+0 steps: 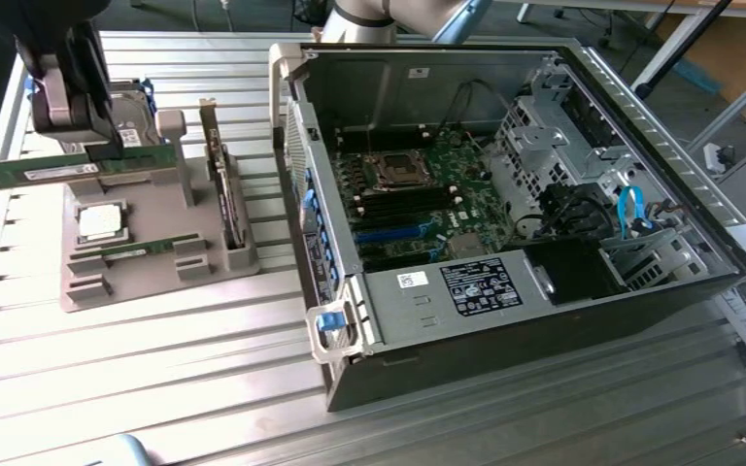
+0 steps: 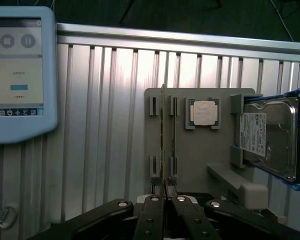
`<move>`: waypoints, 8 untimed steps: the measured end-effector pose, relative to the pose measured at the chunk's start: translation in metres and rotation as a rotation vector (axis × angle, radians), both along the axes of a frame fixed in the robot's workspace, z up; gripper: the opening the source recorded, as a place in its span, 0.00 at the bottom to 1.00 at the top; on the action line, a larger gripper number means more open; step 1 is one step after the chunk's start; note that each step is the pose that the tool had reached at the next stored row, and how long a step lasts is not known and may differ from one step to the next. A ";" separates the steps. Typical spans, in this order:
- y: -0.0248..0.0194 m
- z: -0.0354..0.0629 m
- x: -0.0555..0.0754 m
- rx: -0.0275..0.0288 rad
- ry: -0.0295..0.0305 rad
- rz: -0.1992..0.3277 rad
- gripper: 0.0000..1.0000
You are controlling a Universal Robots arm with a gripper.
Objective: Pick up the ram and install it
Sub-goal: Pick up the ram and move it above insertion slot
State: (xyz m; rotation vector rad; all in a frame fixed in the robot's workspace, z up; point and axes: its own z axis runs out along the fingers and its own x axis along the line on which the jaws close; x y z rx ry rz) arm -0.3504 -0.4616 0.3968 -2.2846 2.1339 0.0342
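**Status of work**

1. Pick-up: judged complete. The gripper [image 1: 88,146] is closed down to a narrow gap on the ram [image 1: 30,173], with its fingertips [image 2: 155,192] pinching the thin board from both faces. In the exterior view the ram hangs level in the gripper, apparently clear of the grey holder [image 1: 140,277] beneath it. It lies at roughly 9 o'clock from the computer case [image 1: 387,78] and well apart from it.
2. A second stick [image 1: 124,250] remains seated in the holder. That stick is between the processor chip and the held ram, and the expansion card [image 1: 224,184] stands upright at the holder's 3 o'clock edge.
3. Installation: not yet done. The ram is nowhere near the motherboard [image 1: 438,184], which lies exposed inside the open case on the table [image 1: 152,369].

**Limits of observation**

- The wrist view presents the ram [image 2: 162,130] edge-on, so its chips and contacts cannot be read.
- In the exterior view the gripper body covers the middle of the ram and part of the hard drive [image 1: 140,116] behind it.
- Whether the ram's lower edge is fully out of its slot cannot be confirmed.
- The memory sockets on the motherboard are dark but visible, and look empty.
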 end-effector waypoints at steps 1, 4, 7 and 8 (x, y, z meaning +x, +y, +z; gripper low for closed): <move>0.0000 0.0020 0.000 0.0000 0.0000 0.000 0.12; 0.0000 0.0054 0.000 0.0001 0.0000 0.000 0.12; 0.0000 0.0059 0.000 0.0001 -0.0001 0.000 0.12; 0.0000 0.0060 0.000 0.0000 0.0000 0.000 0.12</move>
